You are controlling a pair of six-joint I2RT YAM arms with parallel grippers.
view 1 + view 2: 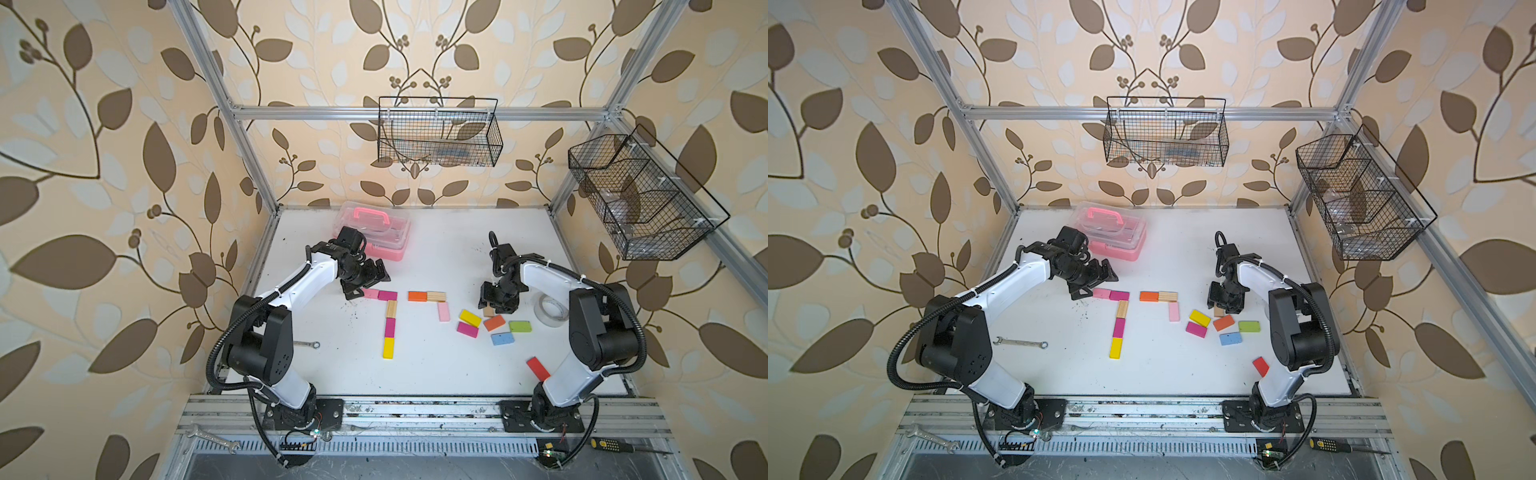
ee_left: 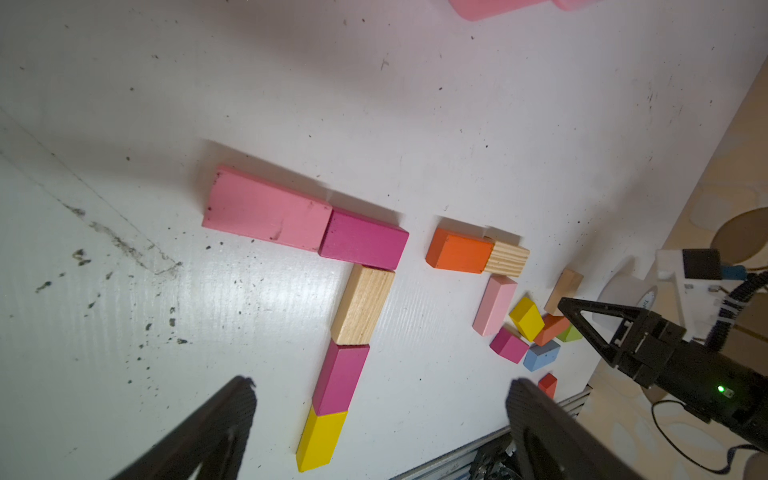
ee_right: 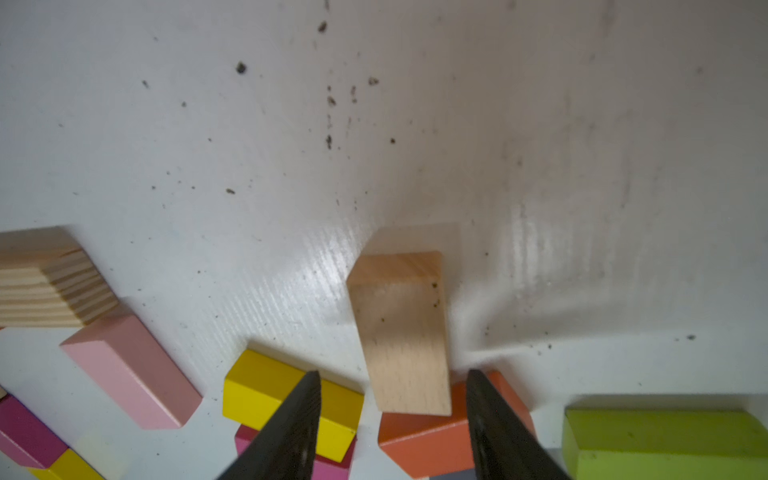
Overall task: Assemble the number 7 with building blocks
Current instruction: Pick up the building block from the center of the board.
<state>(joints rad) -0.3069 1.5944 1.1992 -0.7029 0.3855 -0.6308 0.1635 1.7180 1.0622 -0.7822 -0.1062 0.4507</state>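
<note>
One five-block number 7 (image 1: 391, 308) is finished; the second 7 (image 1: 435, 296) needs two more. Left claw (image 1: 368, 284) wide, empty; right claw (image 3: 392, 374) open astride a plain wooden block (image 3: 401, 332).

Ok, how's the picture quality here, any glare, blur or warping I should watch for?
Left wrist view: the left gripper is blurred up close. Right wrist view: the right gripper is blurred too, and streaky glare sits on the table beside the wooden block. In both top views: even light, sharp middle, the frame post leaning outward from the wide lens.
</note>
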